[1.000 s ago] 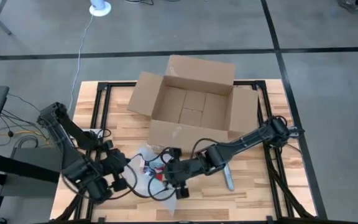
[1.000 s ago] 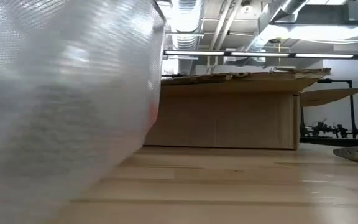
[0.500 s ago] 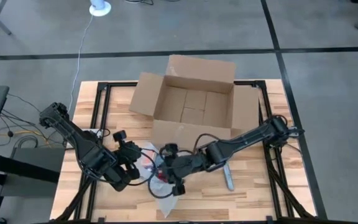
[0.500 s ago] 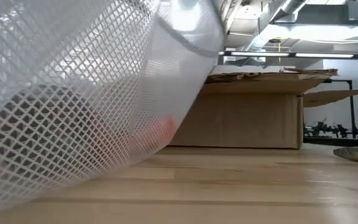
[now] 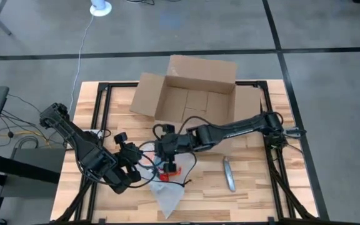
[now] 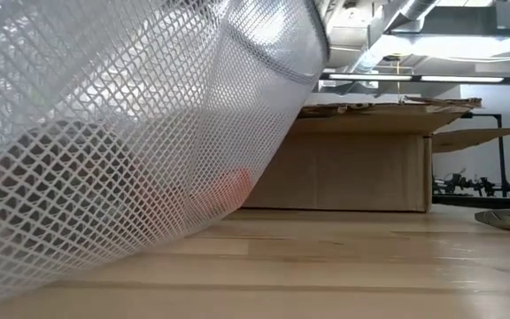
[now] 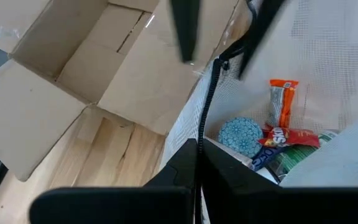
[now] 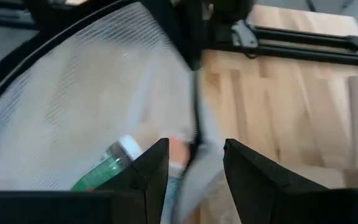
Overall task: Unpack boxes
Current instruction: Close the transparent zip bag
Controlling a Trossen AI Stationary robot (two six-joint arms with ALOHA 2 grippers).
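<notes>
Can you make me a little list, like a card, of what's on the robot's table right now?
box: brown cardboard box, flaps open, at the table's far side
bag: clear mesh-patterned bag in front of the box, snack packets showing inside
left tool: left tool at the bag's edge
right tool: right tool over the bag, by something red
other: grey knife-like tool lying on the wooden table

Grey concrete floor (image 5: 330, 94) crossed by dark lines surrounds the light wood-plank tabletop (image 5: 255, 187); a white round base (image 5: 100, 8) stands beyond; ceiling ducts (image 6: 268, 35) overhead.
</notes>
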